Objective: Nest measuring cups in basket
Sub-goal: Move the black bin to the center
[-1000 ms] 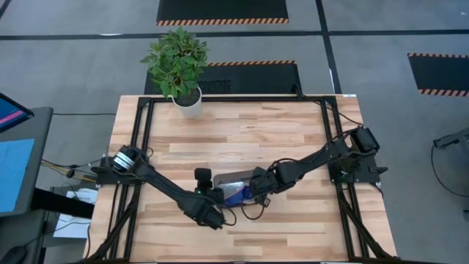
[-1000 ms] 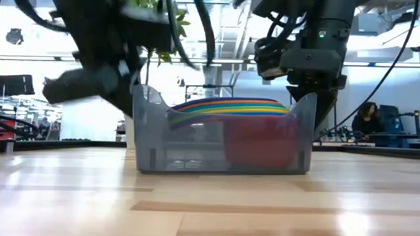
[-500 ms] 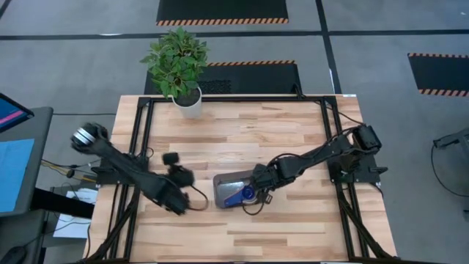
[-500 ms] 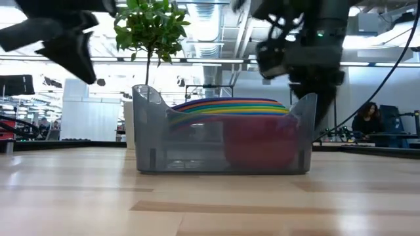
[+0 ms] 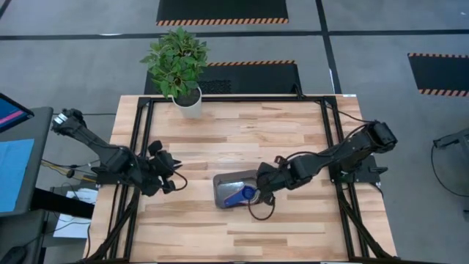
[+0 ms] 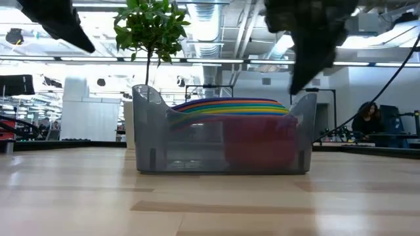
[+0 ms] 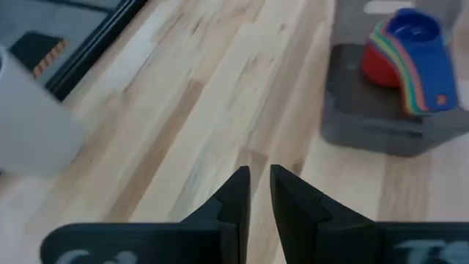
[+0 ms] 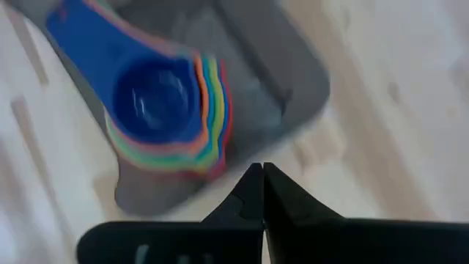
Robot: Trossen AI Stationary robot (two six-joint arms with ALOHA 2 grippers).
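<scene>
The measuring cups [image 5: 239, 194] sit nested in one stack inside the dark grey basket [image 5: 226, 183], the blue one on top, its handle toward the table's near-left. The low view shows their coloured rims [image 6: 230, 105] above the basket wall [image 6: 151, 141] and the red cup [image 6: 259, 141] lowest. My right gripper [image 8: 261, 170] is shut and hovers just off the basket's [image 8: 282, 73] right end, above the stack [image 8: 157, 110]. My left gripper [image 7: 259, 176] has its fingers all but together. It hangs over bare wood near the table's left side [image 5: 165, 167], well clear of the basket [image 7: 381, 110].
A white plant pot [image 5: 189, 103] stands at the table's far edge, its plant [image 6: 149, 26] behind the basket in the low view. A loose cable loop [image 5: 259, 211] lies by the right wrist. A person [image 6: 367, 118] sits far back in the room.
My left arm has swung quickly away from the basket toward the table's left edge and risen. My right gripper has lifted. The basket and the nested cups have stayed put.
</scene>
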